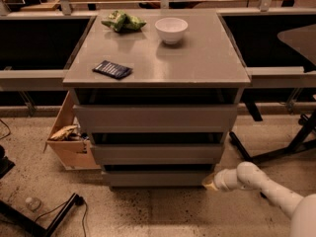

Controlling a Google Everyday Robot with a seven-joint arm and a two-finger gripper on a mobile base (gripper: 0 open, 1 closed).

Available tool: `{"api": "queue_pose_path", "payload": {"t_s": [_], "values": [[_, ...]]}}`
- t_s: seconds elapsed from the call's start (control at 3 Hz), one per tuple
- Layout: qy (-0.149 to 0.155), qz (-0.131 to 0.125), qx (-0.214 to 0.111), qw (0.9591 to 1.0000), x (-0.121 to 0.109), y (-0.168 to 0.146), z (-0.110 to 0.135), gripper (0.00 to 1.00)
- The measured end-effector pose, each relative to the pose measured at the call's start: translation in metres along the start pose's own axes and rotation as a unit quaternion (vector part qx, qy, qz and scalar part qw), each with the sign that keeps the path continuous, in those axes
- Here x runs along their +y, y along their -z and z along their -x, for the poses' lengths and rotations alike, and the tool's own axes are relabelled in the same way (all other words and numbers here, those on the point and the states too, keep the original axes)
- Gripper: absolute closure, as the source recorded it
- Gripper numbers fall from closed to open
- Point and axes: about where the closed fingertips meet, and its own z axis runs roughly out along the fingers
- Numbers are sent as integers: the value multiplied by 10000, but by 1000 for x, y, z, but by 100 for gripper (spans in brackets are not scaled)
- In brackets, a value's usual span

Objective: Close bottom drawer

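The grey cabinet point(157, 70) has three handleless drawers. The bottom drawer point(155, 177) is the lowest, slim flat front near the floor, nearly flush under the middle drawer point(157, 153), with a dark gap above it. The taller top drawer point(155, 117) sticks out furthest. My gripper point(209, 181) is at the end of the white arm point(261, 186), low by the floor, against the right end of the bottom drawer's front.
On the cabinet top lie a white bowl point(171, 29), a green chip bag point(123, 21) and a dark blue packet point(112, 69). A cardboard box point(69, 141) stands at the cabinet's left. Black stand legs point(276, 149) are at right, a cable point(59, 214) on the floor.
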Motion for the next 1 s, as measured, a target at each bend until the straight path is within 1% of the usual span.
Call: {"api": "queue_pose_path", "payload": {"t_s": [0.33, 0.67, 1.0], "values": [[277, -931, 725, 9926, -36, 79, -10, 100], [1072, -1600, 1362, 9718, -67, 134, 20, 100], [1982, -2043, 1622, 9448, -85, 177, 89, 100]]}}
